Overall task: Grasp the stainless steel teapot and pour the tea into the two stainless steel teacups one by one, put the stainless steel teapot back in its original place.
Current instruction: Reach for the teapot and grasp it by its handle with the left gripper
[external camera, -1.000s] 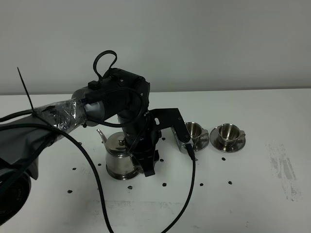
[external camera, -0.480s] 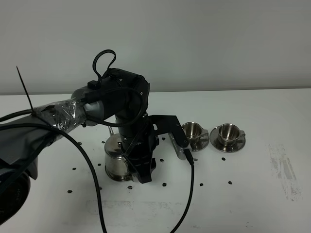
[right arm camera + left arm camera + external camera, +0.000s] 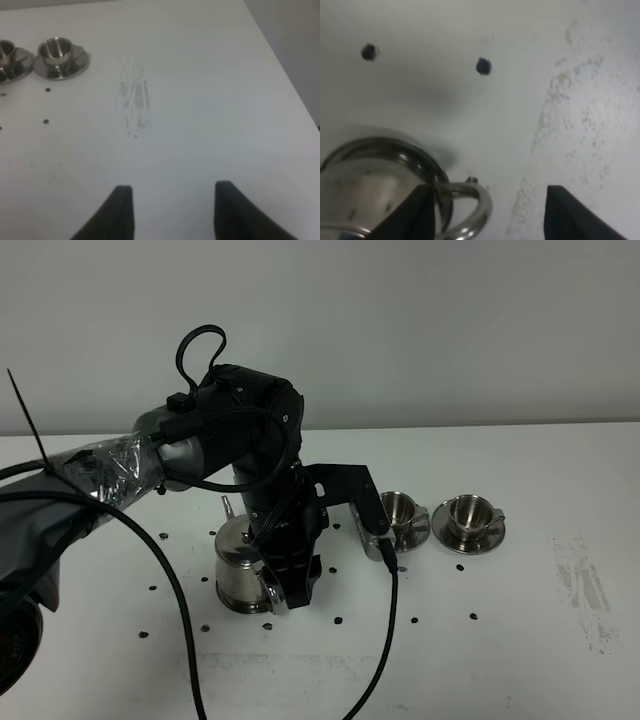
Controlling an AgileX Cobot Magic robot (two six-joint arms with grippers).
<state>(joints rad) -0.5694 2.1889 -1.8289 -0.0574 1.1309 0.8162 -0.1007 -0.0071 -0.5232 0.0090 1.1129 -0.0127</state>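
Observation:
The stainless steel teapot (image 3: 236, 572) stands on the white table, partly hidden by my left arm. In the left wrist view the teapot (image 3: 367, 192) shows with its loop handle (image 3: 479, 206). My left gripper (image 3: 487, 217) is open. The handle lies between its fingers (image 3: 567, 215), close to one finger and apart from the other. In the exterior view the gripper (image 3: 283, 588) is low at the pot's right side. The two stainless steel teacups (image 3: 400, 507) (image 3: 467, 511) sit on saucers to the right. My right gripper (image 3: 172, 210) is open and empty over bare table. The steel disc is not visible.
Small dark specks (image 3: 338, 620) dot the table around the pot and cups. A black cable (image 3: 385, 640) hangs from the left arm down to the front edge. The right wrist view shows the cups (image 3: 56, 49) far off, a scuffed patch (image 3: 135, 107) and the table's edge.
My left arm has shifted a little to the left and higher beside the teapot, and the wrist has turned. The teapot has turned, and the cups have not moved.

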